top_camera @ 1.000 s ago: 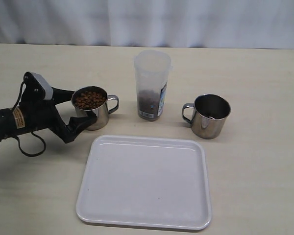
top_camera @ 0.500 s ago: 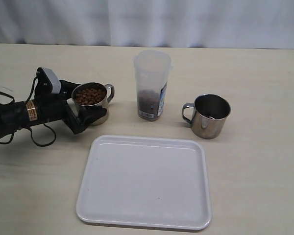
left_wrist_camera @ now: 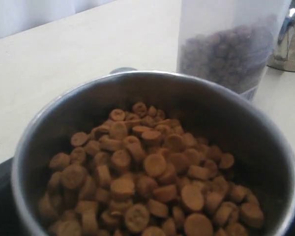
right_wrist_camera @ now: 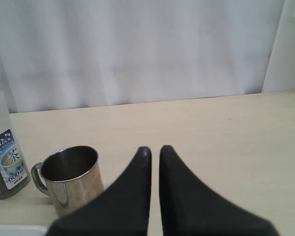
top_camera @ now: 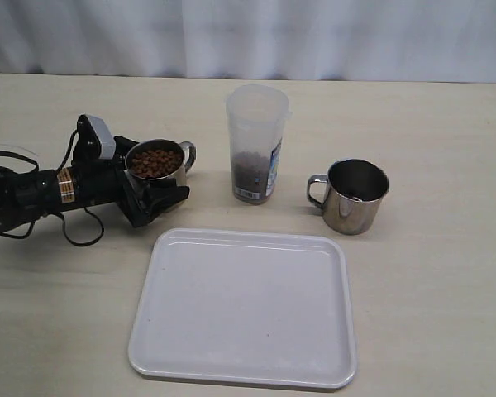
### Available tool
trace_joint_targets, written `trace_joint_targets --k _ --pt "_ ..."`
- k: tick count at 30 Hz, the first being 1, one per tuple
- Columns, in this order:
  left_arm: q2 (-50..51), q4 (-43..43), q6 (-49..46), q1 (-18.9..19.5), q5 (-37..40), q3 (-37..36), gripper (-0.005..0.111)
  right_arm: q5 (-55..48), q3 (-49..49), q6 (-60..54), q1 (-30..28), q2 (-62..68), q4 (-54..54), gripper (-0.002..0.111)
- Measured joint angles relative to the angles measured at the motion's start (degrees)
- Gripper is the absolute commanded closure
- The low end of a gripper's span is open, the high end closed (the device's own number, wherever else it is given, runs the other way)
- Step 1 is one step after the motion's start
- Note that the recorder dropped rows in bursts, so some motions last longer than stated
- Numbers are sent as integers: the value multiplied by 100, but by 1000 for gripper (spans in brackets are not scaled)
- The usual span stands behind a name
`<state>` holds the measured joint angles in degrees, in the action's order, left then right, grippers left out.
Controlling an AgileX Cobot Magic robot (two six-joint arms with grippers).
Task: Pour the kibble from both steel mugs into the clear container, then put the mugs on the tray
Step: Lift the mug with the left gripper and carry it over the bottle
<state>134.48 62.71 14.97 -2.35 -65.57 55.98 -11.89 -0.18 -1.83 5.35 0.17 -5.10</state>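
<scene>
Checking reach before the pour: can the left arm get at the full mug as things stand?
Probably yes: the left end effector stands part open with a finger on either side of the full mug, nothing between. Whether it touches the mug is unclear. The container stands clear.

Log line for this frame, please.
left end effector open around full mug | right end effector shut, empty | container part-filled | second mug on table | tray without mugs

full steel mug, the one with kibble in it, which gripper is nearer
Left. The left gripper has its jaws either side of the full mug. The right gripper sits well away, beyond the clear container and the empty mug.
</scene>
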Motion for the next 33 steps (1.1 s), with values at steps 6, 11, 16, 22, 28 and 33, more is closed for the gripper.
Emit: trace_joint_targets --k 6,11,16,22,28,33 --pt "43 495 436 -22 148 248 95 0 0 0 0 0 0 104" --pt "43 495 598 -22 181 272 107 0 0 0 0 0 0 104" --pt "43 560 598 -9 118 272 107 0 0 0 0 0 0 104" --pt "-78 1222 924 523 -122 272 107 0 0 0 0 0 0 104" --pt "-992 1369 1507 750 -180 -67 107 0 0 0 0 0 0 104" --pt "-1840 594 1475 722 -114 -680 107 0 0 0 0 0 0 104"
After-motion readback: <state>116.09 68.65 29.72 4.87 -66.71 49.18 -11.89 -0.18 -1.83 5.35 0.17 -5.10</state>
